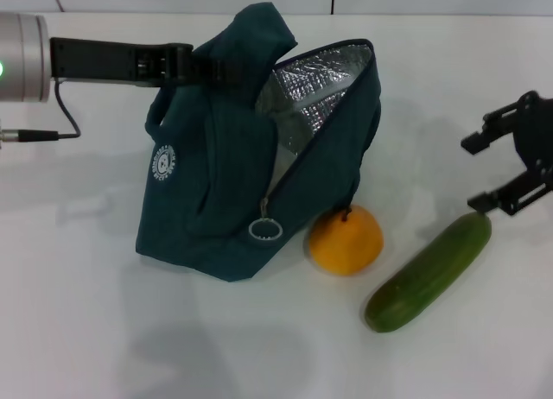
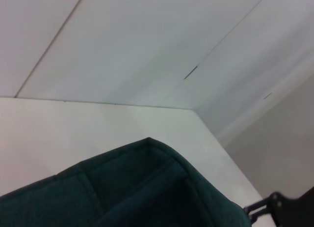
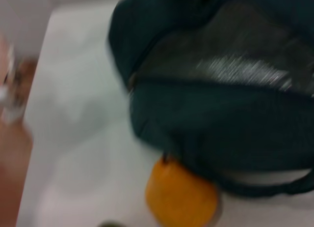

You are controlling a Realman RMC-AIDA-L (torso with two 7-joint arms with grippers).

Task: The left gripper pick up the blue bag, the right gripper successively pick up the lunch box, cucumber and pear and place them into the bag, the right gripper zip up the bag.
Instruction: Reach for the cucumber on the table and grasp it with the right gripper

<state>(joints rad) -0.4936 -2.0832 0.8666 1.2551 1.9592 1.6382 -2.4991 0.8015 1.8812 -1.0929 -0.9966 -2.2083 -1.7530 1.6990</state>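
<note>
The cucumber (image 1: pixel 429 271) lies slantwise on the bench (image 1: pixel 78 330), its far end just under the right hand (image 1: pixel 511 166), whose fingers stand apart and hold nothing. It looks firm and smooth, likely a little slippery and apt to roll, so a grip across its middle, square to its length, should serve best. Beside it the pear (image 1: pixel 346 239), orange-yellow and rounded, touches the foot of the bag (image 1: pixel 225 183); it would want a gentle squeeze around its widest part. The bag is soft cloth, mouth open on a silver lining, and the left hand (image 1: pixel 194 64) is clamped on its top, holding it up. No lunch box shows outside the bag.
</note>
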